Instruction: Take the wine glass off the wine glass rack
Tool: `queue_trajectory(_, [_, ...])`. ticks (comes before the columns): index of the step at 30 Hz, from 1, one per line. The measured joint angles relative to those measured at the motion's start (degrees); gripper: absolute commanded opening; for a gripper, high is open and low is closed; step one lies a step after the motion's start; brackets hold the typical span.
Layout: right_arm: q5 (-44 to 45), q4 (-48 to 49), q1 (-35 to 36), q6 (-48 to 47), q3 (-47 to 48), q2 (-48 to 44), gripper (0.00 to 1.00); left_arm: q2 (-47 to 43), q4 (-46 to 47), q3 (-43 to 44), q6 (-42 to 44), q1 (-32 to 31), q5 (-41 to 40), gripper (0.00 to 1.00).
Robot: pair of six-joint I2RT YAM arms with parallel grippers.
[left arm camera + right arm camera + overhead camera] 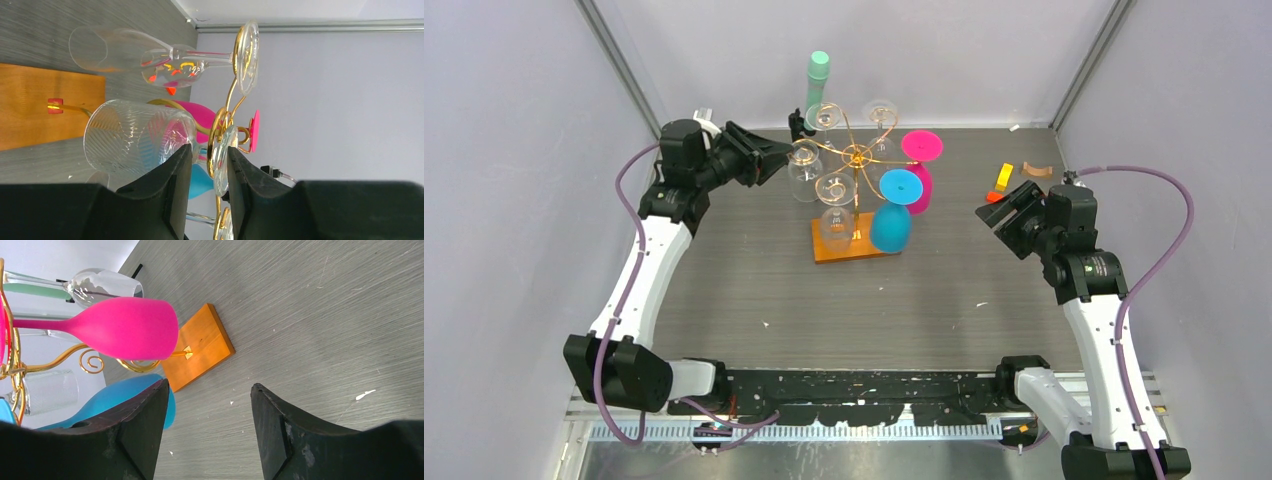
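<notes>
The gold wire rack (856, 155) stands on an orange wooden base (826, 250) mid-table, with several glasses hanging upside down: clear ones, a pink one (921, 180) and a blue one (891, 225). My left gripper (786, 155) is at the rack's left side, by a ribbed clear wine glass (804, 172). In the left wrist view the gripper (209, 148) is open, its jaws straddling this glass's (130, 137) foot disc (220, 160) and a gold arm. The disc lies close to the right finger. My right gripper (992, 222) is open and empty, right of the rack (209, 385).
A green cylinder (817, 75) stands behind the rack. Small yellow-orange pieces (1002, 178) and a brown curved piece (1034, 170) lie at the back right. Side walls close in left and right. In the right wrist view the pink glass (125, 327) hangs above the base (200, 347).
</notes>
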Motion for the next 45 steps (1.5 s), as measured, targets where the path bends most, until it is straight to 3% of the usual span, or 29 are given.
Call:
queue_trajectory(10, [2.8,-0.5,0.0,0.0,0.0,-0.1,0.66,-0.8,-0.8,-0.2,1.7,0.0,0.0,0.40])
queue_trajectory(17, [4.0,-0.7,0.0,0.1,0.0,-0.7,0.66,-1.5,-1.1,-0.2,2.1,0.0,0.8,0.40])
queue_trajectory(20, [4.4,-0.9,0.0,0.1,0.0,-0.7,0.66,-1.7,-1.1,-0.2,2.3,-0.1,1.4,0.37])
queue_trajectory(27, [4.8,-1.1,0.0,0.5,-0.2,-0.7,0.65,-1.7,-1.0,-0.2,2.8,-0.8,3.1,0.19])
queue_trajectory(45, [6.7,-1.5,0.0,0.9,-1.5,-1.0,0.65,-1.7,-2.4,0.5,4.6,-0.9,2.0,0.02])
